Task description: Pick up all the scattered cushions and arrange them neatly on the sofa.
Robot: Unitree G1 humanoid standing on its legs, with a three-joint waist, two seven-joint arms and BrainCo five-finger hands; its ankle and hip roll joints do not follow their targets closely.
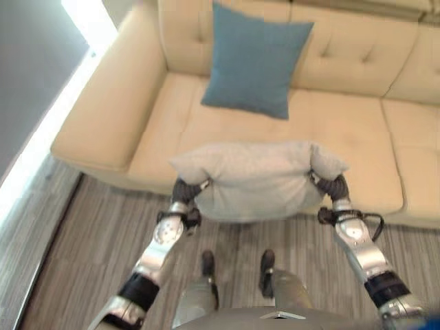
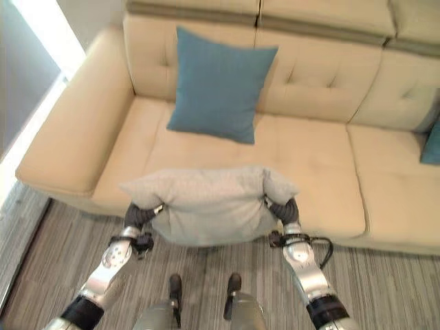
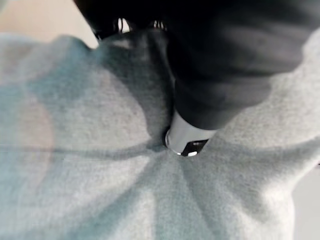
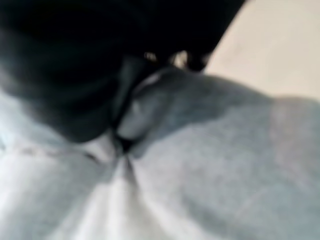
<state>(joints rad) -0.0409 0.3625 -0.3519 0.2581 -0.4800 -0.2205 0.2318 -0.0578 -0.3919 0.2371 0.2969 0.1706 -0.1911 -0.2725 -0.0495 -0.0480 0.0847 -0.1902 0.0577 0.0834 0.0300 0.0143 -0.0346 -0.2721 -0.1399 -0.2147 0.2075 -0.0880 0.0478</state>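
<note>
Left robot hand (image 1: 187,190) and right robot hand (image 1: 333,185): each clamped on grey cushion (image 1: 256,180) | cushion held over cream sofa (image 1: 357,137) front edge | blue cushion (image 1: 253,60) upright against backrest

From our head we look steeply down at the sofa (image 2: 323,172) front edge through two eyes sharing that scene; our wrist cameras press close against the grey cushion (image 3: 100,165).

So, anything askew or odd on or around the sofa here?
Nothing damaged or spilled. The blue cushion leans slightly tilted against the sofa back. The grey cushion is bunched where the left hand and right hand pinch its ends, held above the seat's front edge, not yet placed.
</note>
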